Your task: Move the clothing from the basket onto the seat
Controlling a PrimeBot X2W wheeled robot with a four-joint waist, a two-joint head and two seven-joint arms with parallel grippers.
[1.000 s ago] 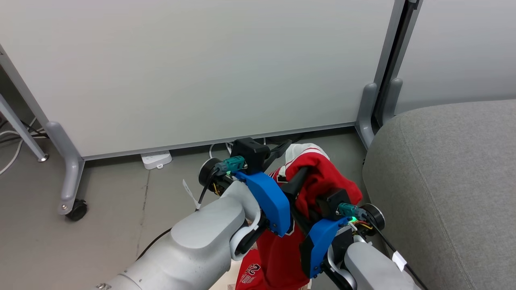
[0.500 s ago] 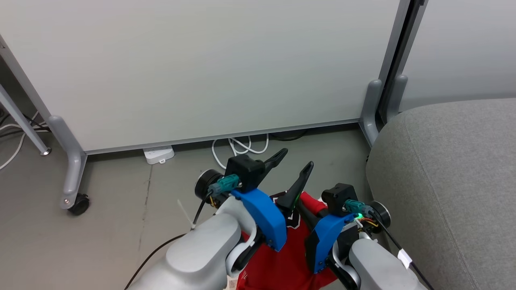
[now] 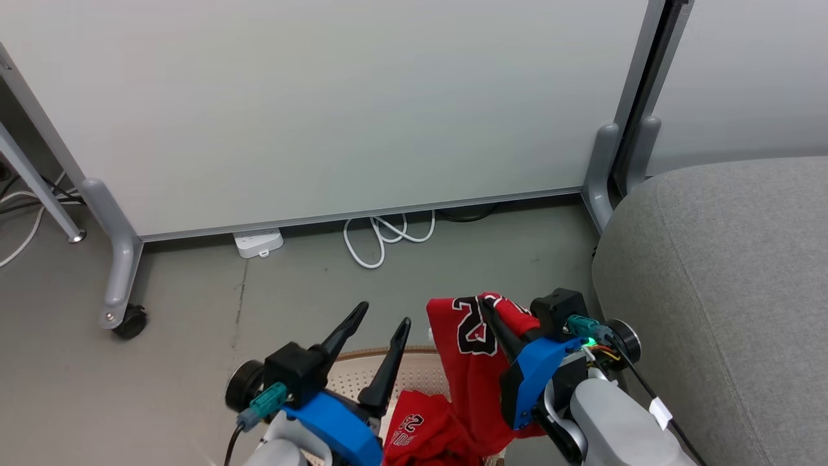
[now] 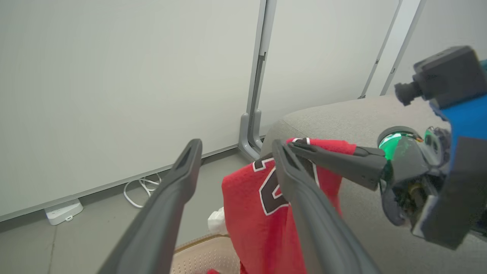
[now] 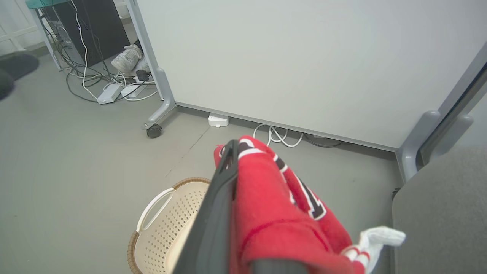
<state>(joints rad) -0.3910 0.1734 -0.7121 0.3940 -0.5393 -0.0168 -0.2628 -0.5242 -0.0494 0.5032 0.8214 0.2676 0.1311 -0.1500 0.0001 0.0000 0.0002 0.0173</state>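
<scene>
The basket (image 3: 420, 374) is cut off by the bottom edge and partly hidden behind the red clothing (image 3: 472, 388); the seat (image 3: 711, 291) runs off the right edge.

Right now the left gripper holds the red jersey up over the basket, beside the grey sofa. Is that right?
No. The right gripper holds the red jersey over the basket, beside the grey sofa; the head view shows the left gripper open.

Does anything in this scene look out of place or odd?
Yes: a white piece hangs from the red garment that the shut right gripper holds above the basket. I cannot tell what it is.
</scene>
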